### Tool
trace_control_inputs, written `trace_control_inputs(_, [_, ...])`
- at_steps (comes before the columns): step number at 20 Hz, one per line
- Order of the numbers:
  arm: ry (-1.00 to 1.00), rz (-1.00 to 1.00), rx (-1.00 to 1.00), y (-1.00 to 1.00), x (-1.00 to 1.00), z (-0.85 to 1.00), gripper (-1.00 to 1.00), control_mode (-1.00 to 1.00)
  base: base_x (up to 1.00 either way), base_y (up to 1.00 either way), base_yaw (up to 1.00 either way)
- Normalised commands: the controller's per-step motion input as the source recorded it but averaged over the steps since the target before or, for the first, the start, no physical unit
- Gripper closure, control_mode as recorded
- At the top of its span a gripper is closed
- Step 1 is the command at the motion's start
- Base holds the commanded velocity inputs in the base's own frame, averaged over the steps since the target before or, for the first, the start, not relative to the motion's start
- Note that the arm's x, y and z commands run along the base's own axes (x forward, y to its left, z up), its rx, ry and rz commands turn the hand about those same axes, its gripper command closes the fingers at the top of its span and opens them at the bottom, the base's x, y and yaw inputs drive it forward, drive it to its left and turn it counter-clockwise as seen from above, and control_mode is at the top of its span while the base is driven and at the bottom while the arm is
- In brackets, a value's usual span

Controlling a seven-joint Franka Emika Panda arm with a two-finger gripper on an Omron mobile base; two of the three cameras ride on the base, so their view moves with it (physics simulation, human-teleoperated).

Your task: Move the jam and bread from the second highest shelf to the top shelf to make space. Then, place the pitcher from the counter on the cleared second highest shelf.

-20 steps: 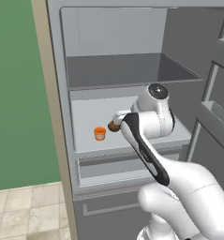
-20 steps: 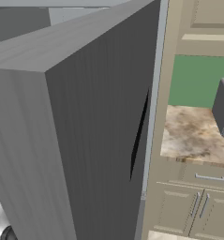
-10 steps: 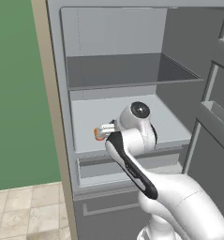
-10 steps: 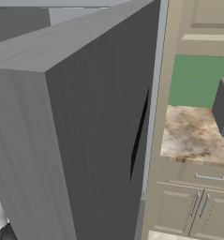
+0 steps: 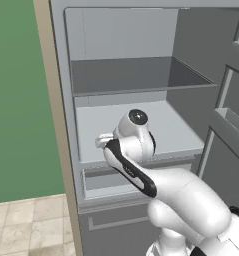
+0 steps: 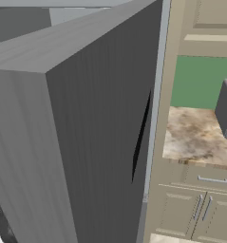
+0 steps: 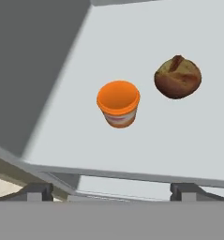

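Gripper (image 7: pixel 111 191): jaws wide apart, empty, tips at bottom edge of hand view, short of the shelf lip.
Jam (image 7: pixel 118 103): centre of hand view, upright on second highest shelf (image 7: pixel 188 136).
Bread (image 7: pixel 177 77): upper right of hand view, near jam, apart from it.
Top shelf (image 5: pixel 136 76): upper centre of left base view.
Counter (image 6: pixel 193 140): right side of right base view.

Even, flat rendered light, bright and without glare. The second highest shelf (image 7: pixel 188 136) is pale and clean; the jam (image 7: pixel 118 104) and the bread (image 7: pixel 177 77) cast almost no shadow. Edges are slightly soft, with some blur.
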Motion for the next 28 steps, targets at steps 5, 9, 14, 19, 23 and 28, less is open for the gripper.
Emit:
trace_control_inputs(5, [0.04, 0.0, 0.0, 0.0, 0.38, -0.05, -1.0, -1.0, 0.0, 0.0, 0.0])
trace_control_inputs(9, [0.01, 0.0, 0.0, 0.0, 0.38, -0.26, -1.0, -1.0, 0.0, 0.0, 0.0])
trace_control_inputs(14, [0.0, 0.0, 0.0, 0.0, 0.32, -0.35, -1.0, -1.0, 0.0, 0.0, 0.0])
trace_control_inputs(19, [0.0, 0.0, 0.0, 0.0, 0.31, -0.3, -1.0, -1.0, 0.0, 0.0, 0.0])
trace_control_inputs(23, [0.0, 0.0, 0.0, 0.0, 0.35, -0.24, -1.0, -1.0, 0.0, 0.0, 0.0])
trace_control_inputs(28, [0.0, 0.0, 0.0, 0.0, 0.37, -0.2, -1.0, -1.0, 0.0, 0.0, 0.0])
